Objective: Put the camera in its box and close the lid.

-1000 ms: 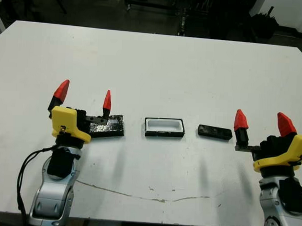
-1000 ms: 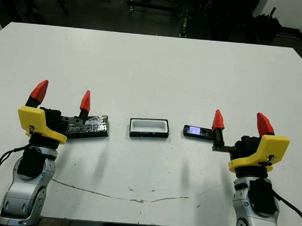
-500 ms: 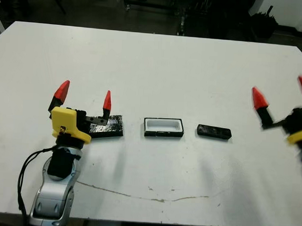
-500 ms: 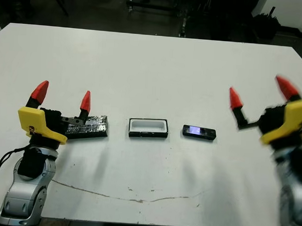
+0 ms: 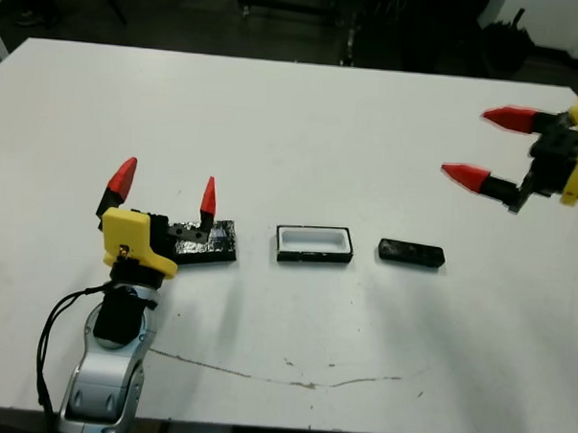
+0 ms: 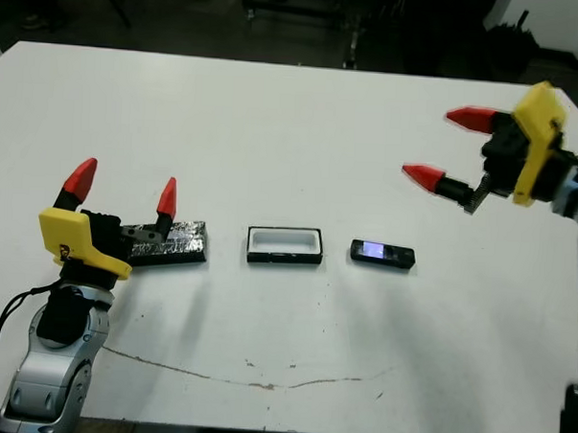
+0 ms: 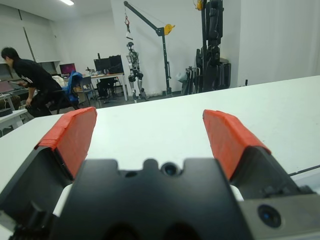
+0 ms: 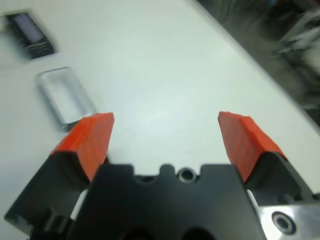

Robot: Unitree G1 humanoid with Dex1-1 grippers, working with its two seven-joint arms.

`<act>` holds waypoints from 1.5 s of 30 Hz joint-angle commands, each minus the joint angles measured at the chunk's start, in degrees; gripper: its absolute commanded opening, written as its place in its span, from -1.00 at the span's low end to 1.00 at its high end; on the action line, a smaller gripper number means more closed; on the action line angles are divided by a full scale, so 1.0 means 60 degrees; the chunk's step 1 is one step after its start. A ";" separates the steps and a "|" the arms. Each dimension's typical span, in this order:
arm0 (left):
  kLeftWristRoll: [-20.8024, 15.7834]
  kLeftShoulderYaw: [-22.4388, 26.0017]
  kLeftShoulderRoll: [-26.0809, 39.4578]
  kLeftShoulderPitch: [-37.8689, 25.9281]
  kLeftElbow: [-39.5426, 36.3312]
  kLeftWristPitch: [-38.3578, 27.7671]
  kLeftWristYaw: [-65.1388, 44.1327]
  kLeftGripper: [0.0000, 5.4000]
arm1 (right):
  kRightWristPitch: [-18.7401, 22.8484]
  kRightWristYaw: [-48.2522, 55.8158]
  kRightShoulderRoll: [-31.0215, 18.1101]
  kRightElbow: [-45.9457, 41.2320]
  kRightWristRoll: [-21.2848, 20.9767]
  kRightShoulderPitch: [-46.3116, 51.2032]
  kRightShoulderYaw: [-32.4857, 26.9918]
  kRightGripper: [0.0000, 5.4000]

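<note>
R claw point(image 6: 442, 145) rose; camera point(image 6: 382, 252) below-left.

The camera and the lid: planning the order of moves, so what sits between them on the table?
The open box lies between the camera and the lid, shown in both eye views.

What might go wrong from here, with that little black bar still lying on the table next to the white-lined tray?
1. The small flat black camera bar lies low on the white table; the open right gripper, raised well above it, might nudge it away instead of grasping it.
2. The hollow of the white-lined black tray looks barely larger than the bar, so it could land crooked.
3. The glossy black lid panel sits by the open left gripper, which could bump it.
</note>
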 commanded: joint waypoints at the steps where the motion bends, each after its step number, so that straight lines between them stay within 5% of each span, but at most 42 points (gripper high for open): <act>1: 0.0072 0.0009 0.0047 0.0020 0.0064 0.0045 0.0026 1.00 | -0.1096 0.1002 0.0259 0.1304 -0.0851 -0.0788 0.0797 0.99; 5: -0.0017 0.0027 0.0028 0.0028 0.0050 0.0097 -0.0014 1.00 | -0.2261 0.1790 0.0640 0.2449 -0.1419 -0.1256 0.1241 0.99; 16: 0.0030 0.0017 0.0032 0.0027 0.0044 0.0111 0.0019 1.00 | -0.3493 0.2032 0.1225 0.3701 -0.2487 -0.1484 0.1626 0.99; 28: 0.0037 0.0022 0.0063 -0.0003 0.0026 0.0172 -0.0003 1.00 | -0.3721 0.1988 0.1423 0.3991 -0.2845 -0.1254 0.1649 0.99; 37: -0.0001 0.0037 0.0058 -0.0009 0.0008 0.0191 -0.0042 1.00 | -0.3088 0.2077 0.1437 0.3981 -0.3096 -0.1148 0.1812 0.99; 45: -0.0037 0.0041 0.0076 -0.0019 0.0062 0.0116 -0.0071 1.00 | -0.2914 0.2016 0.1378 0.3955 -0.3447 -0.0998 0.2008 0.64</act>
